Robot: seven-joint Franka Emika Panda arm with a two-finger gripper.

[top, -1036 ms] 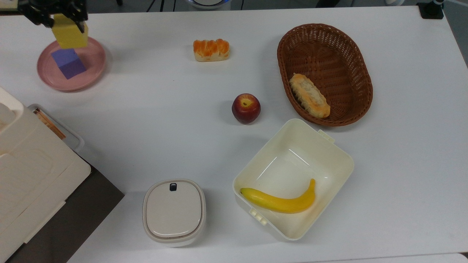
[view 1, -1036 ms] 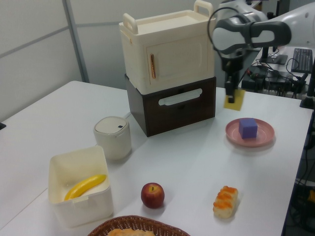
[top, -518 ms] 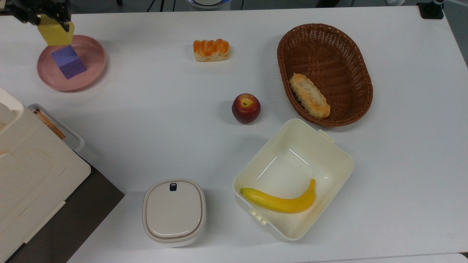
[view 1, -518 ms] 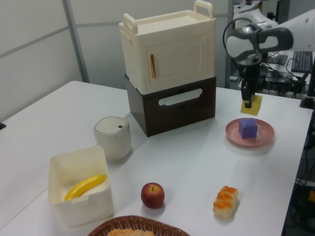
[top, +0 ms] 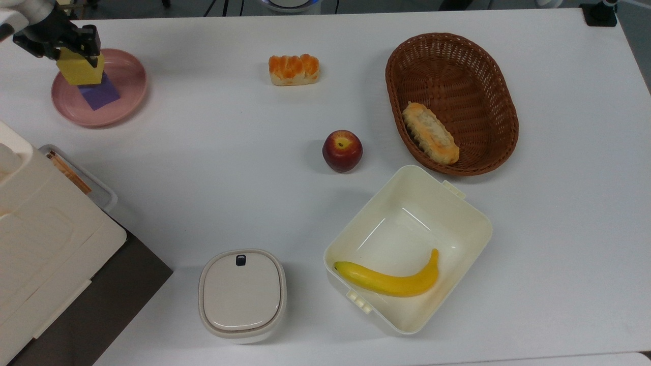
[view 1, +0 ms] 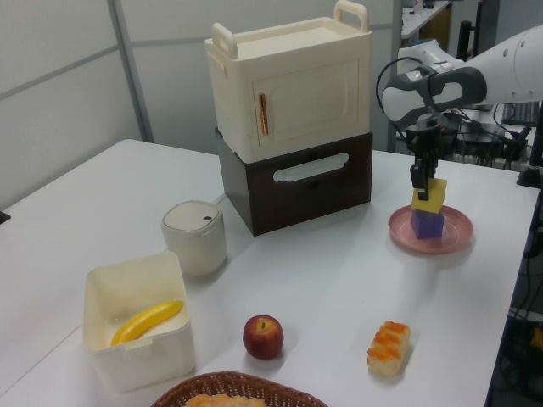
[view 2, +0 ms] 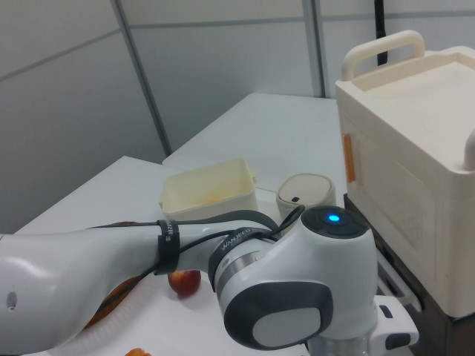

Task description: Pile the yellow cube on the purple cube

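The yellow cube [top: 80, 71] rests on top of the purple cube [top: 100, 94], which stands in a pink plate [top: 133, 76] at the top view's far left. My gripper [top: 76, 55] comes down from above and is shut on the yellow cube. In the left view the yellow cube [view 1: 430, 197] sits slightly turned on the purple cube [view 1: 427, 225] inside the plate [view 1: 459, 231], with my gripper [view 1: 422, 181] holding its upper part. The yellow cube hides most of the purple cube's top.
A cream cabinet on a dark base [top: 35, 239] fills the top view's lower left. A lidded canister [top: 241, 295], an open box [top: 460, 201] with a banana [top: 391, 282], an apple [top: 342, 150], a bread roll [top: 294, 69] and a wicker basket [top: 513, 122] spread over the white table.
My gripper has come down with the yellow cube, from hovering beside and above the plate to resting it on the purple cube.
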